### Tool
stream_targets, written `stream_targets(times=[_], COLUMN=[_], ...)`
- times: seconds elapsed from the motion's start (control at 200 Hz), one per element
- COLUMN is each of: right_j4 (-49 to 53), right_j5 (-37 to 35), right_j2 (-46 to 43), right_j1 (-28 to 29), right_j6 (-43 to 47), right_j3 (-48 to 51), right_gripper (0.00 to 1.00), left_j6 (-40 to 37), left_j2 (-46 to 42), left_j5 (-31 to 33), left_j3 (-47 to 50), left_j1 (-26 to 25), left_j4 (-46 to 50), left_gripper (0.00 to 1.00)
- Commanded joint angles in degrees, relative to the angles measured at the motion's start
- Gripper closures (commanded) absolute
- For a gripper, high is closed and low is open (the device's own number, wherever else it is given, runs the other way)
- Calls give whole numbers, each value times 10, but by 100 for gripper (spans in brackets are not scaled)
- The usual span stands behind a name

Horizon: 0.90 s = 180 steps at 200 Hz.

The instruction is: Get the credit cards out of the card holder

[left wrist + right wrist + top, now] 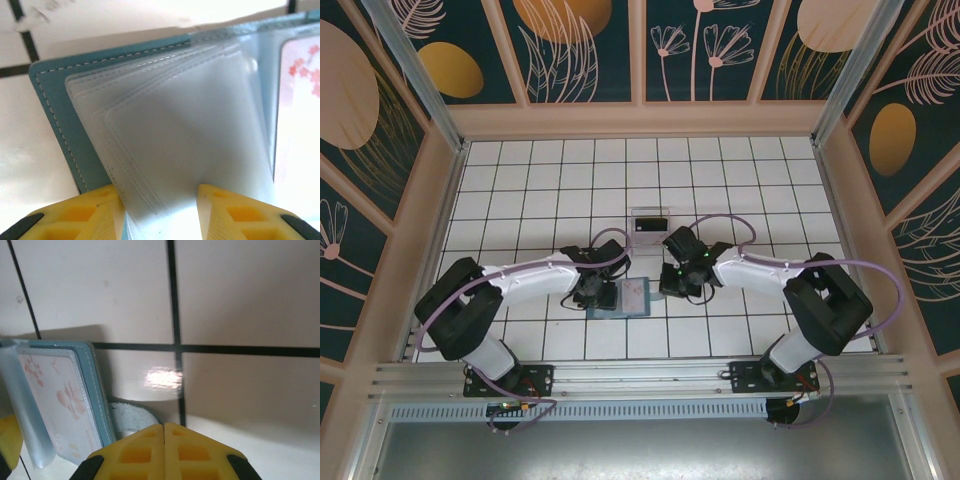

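Teal covers spread flat, the card holder [50, 115] lies open on the white-tiled table [740, 180] just ahead of the two arm bases, between our grippers. The left gripper [160, 194] stands over its left half, yellow fingers [100, 212] parted either side of the fanned clear sleeves [190, 130]; whether they squeeze that fan we cannot tell. The right gripper [164, 428] is closed on nothing, its tips just beside the holder's pale strap tab [132, 417]. A blossom-printed credit card [60, 390] sits sleeved in the right-hand page, its long axis running away from the bases. It lies to the left of the right gripper, which we judge the nearer arm for drawing it out. What looks like a pale card [650, 222] with a dark band lies farther out on the tiles.
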<state>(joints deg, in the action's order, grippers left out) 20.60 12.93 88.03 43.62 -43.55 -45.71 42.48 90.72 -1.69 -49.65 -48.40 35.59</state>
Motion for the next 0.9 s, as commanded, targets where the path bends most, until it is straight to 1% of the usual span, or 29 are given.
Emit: stream_targets(times=[0.0, 0.065, 0.165, 0.325, 0.345, 0.455, 0.626, 0.726, 0.811, 0.896], right_j4=[33, 39, 48, 57, 58, 68, 80, 82, 88, 90], right_j5=[-20, -19, -20, -24, -25, -32, -40, -45, -55, -59], right_j2=[-25, -25, -20, -24, -26, -35, -50, -58, -64, -72], right_j1=[-19, -25, -26, -24, -23, -21, -17, -16, -17, -17], right_j6=[30, 38, 42, 37, 36, 31, 25, 22, 18, 11], right_j3=[-9, -14, -23, -37, -38, -44, -53, -54, -54, -53], right_gripper=[94, 93, 89, 79, 78, 73, 70, 69, 69, 68], left_j6=[16, 18, 17, 18, 18, 17, 19, 28, 48, 62], left_j2=[-20, -18, -11, -9, -9, -14, -13, 4, 19, 32], left_j5=[-31, -14, 6, 54, 59, 65, 18, -37, -85, -105], left_j3=[2, -6, -23, -57, -75, -110, -142, -147, -129, -108], left_j1=[-4, -4, -4, -4, -4, -4, -4, -4, -4, -4], left_j4=[-10, 6, 27, 73, 77, 88, 49, -5, -67, -104], left_gripper=[58, 58, 59, 60, 60, 60, 60, 63, 65, 67])
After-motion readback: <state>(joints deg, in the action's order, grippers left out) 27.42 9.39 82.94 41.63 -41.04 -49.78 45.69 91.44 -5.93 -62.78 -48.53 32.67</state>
